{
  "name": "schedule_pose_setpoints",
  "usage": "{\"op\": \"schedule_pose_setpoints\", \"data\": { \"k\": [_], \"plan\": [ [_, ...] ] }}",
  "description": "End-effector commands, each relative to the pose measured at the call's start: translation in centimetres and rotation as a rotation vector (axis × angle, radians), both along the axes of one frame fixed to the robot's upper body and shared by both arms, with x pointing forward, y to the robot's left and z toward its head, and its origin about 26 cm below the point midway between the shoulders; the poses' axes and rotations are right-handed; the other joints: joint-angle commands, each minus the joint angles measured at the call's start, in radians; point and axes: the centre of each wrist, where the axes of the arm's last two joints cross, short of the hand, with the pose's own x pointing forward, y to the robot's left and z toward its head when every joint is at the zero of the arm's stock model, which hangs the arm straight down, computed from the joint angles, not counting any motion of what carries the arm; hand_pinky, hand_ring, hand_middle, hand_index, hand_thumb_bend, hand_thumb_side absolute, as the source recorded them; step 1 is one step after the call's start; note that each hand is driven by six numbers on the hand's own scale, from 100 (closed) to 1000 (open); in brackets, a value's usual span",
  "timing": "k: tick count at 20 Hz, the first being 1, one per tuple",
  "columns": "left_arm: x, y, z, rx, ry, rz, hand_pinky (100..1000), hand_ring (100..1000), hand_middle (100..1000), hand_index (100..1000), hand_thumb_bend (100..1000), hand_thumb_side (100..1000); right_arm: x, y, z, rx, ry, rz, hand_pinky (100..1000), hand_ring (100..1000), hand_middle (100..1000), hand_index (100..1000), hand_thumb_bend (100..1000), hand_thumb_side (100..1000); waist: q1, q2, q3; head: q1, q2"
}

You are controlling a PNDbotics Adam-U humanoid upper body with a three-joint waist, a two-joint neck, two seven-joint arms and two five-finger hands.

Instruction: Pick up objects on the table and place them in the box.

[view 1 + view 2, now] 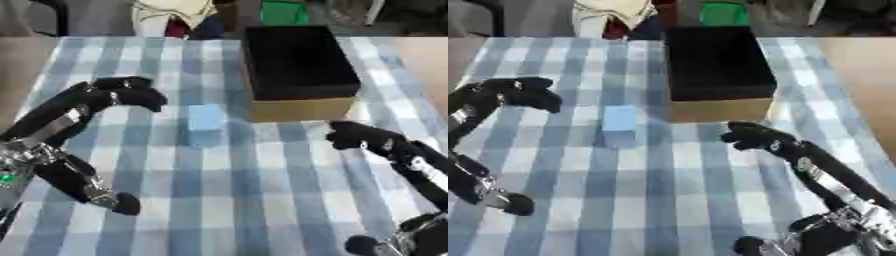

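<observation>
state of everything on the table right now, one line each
blue block: lying on the tablecloth, left of the box, untouched
box: open at the top, no contents visible inside
left hand: fingers curled, holding nothing, left of the block
right hand: fingers curled, holding nothing, before the box

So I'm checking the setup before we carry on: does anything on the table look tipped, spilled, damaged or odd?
Nothing stands out. The light blue block sits flat on the blue-and-white checked tablecloth, just left of the upright, black-lined cardboard box. Neither the left hand nor the right hand touches either.
</observation>
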Motion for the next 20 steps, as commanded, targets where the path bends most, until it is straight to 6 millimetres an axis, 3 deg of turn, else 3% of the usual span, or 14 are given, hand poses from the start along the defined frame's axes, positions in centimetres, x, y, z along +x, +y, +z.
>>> {"op": "schedule_pose_setpoints", "data": {
  "k": [1,5,6,10,20],
  "plan": [
    [0.1,0.4,1.7,0.062,-0.047,0.036,932,729,765,870,863,283,-0.2,-0.2,0.8,-0.018,-0.027,0.007,841,1000,870,1000,578,247,0.002,-0.02,-0.001,-0.001,0.001],
    [0.3,0.2,2.2,0.087,-0.064,0.052,929,729,765,870,867,287,-0.2,-0.1,0.7,-0.019,-0.025,0.009,841,1000,870,1000,577,247,0.002,-0.021,-0.003,-0.001,0.002],
    [0.5,0.3,2.6,0.114,-0.068,0.066,915,721,759,868,886,364,-0.3,-0.1,0.7,-0.018,-0.023,0.011,841,1000,869,1000,572,247,0.002,-0.023,-0.006,0.002,0.003],
    [2.4,0.0,3.8,0.197,-0.064,0.146,908,715,753,862,894,402,-0.3,0.0,0.5,-0.016,-0.012,0.016,841,1000,869,1000,565,247,0.0,-0.031,-0.014,0.009,0.001],
    [7.0,0.2,2.8,0.323,-0.014,0.232,914,706,744,859,905,489,-0.3,0.2,0.5,-0.013,-0.002,0.029,841,1000,869,1000,544,247,0.001,-0.034,-0.033,-0.01,-0.012]
  ]
}}
